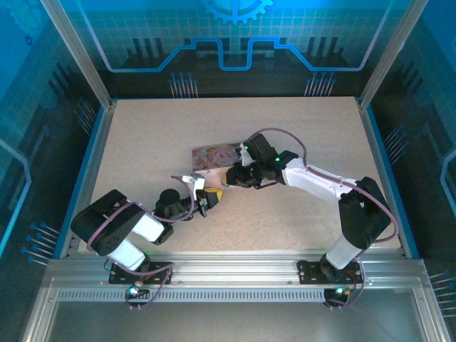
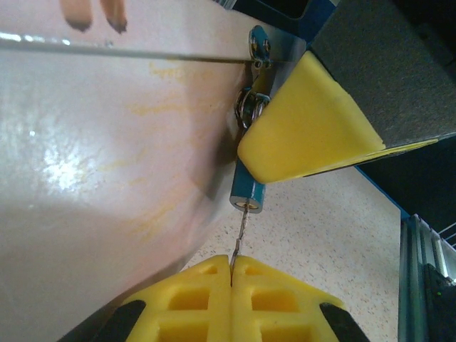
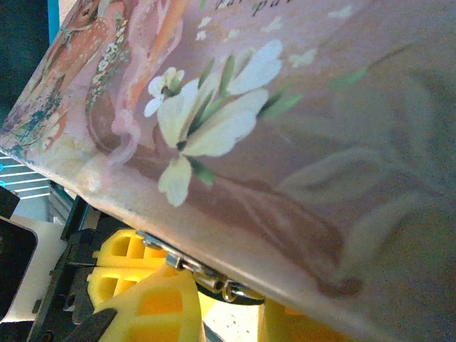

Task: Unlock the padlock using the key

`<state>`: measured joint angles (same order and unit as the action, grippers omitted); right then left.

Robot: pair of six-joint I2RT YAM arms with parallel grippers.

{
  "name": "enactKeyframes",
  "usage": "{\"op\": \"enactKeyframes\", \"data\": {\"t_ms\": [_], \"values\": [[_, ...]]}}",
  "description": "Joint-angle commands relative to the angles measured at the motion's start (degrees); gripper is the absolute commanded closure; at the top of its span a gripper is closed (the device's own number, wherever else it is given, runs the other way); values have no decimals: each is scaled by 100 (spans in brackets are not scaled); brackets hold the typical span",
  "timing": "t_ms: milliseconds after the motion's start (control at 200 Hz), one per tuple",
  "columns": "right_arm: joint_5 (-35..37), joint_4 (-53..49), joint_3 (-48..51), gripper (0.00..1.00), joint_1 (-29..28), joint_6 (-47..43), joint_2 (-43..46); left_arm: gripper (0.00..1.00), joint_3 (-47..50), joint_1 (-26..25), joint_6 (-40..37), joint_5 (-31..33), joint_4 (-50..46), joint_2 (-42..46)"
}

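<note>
Padlock [image 2: 247, 194]: found hanging from the hasp [image 2: 259, 44] on the front edge of the pink tin [image 2: 107, 178], well above the tabletop [image 2: 320, 228], keyhole end turned toward the left end effector [image 2: 231, 269]. Saw that end effector pressed together on the key [image 2: 239, 239], thin blade standing out from between the pads, tip at or barely inside the keyhole; could not tell how deep. Noted one yellow finger [image 2: 306, 128] of the right end effector [image 1: 236, 176] lying against the upper body beside the shackle ring [image 2: 244, 108]; could not tell whether clamped there or only bracing. Judged the step in hand as insertion. Best done, by this reading, by keeping the blade in line with the body, pushing slowly along that axis, steadying from the far side, and turning only once fully seated. Feared a bent blade or a slip in the pads under any sideways load.
</note>
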<state>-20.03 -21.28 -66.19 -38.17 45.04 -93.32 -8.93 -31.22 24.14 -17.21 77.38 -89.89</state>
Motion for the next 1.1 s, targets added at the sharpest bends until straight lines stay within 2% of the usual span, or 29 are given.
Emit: {"op": "enactKeyframes", "data": {"t_ms": [0, 530, 910, 1095], "values": [[-380, 359, 62, 100, 38, 21, 245, 100, -20, 37, 114, 98, 277, 86], [-371, 471, 177, 100, 21, -66, 207, 100, -300, -18, 523, -365, 282, -10], [86, -84, -21, 100, -132, -345, 227, 100, -274, -512, 222, 579, 277, 48], [183, -257, -84, 100, -157, -501, 194, 100, -124, -534, 293, 1162, 277, 145]]}}
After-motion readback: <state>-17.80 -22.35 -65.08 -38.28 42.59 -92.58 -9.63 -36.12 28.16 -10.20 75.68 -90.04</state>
